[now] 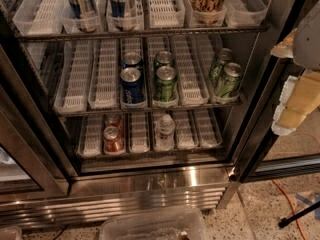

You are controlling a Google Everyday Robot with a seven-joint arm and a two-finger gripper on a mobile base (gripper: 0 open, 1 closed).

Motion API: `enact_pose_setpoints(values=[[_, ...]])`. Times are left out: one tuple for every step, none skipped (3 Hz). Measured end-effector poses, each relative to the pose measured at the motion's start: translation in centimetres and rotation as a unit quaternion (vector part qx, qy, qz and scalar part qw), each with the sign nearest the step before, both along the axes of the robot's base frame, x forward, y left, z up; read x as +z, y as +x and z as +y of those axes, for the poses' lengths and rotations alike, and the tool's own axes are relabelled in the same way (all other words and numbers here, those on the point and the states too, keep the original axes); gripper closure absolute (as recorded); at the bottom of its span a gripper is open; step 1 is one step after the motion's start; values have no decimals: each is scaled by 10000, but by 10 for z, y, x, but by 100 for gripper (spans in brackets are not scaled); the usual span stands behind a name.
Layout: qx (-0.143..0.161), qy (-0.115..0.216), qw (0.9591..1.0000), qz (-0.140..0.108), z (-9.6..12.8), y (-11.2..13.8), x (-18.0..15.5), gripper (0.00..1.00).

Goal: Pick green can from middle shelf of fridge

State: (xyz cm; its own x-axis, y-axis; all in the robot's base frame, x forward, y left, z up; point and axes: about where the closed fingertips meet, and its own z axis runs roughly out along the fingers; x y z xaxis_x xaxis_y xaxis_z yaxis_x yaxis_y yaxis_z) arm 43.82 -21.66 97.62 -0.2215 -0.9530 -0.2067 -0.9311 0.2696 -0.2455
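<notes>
Camera view: the green can point(166, 83) stands upright at the front of the middle shelf point(102, 79) of the fridge point(150, 179), just right of the blue can point(132, 85), with a second green one close behind it. Its long axis runs vertical, silver top and pull tab up. I judge it stiff but easily dented, fairly heavy if full, and smooth, perhaps slick from the cold. A hold across the mid-body from the front looks best. The gripper point(295, 104) hangs far right of the blue can, outside the shelves; it is open.
</notes>
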Motion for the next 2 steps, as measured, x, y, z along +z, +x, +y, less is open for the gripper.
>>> enact_pose_setpoints(values=[[0,0,10000,0,0,0,0,0],[12,36,10000,-15,3,0,-1,0]])
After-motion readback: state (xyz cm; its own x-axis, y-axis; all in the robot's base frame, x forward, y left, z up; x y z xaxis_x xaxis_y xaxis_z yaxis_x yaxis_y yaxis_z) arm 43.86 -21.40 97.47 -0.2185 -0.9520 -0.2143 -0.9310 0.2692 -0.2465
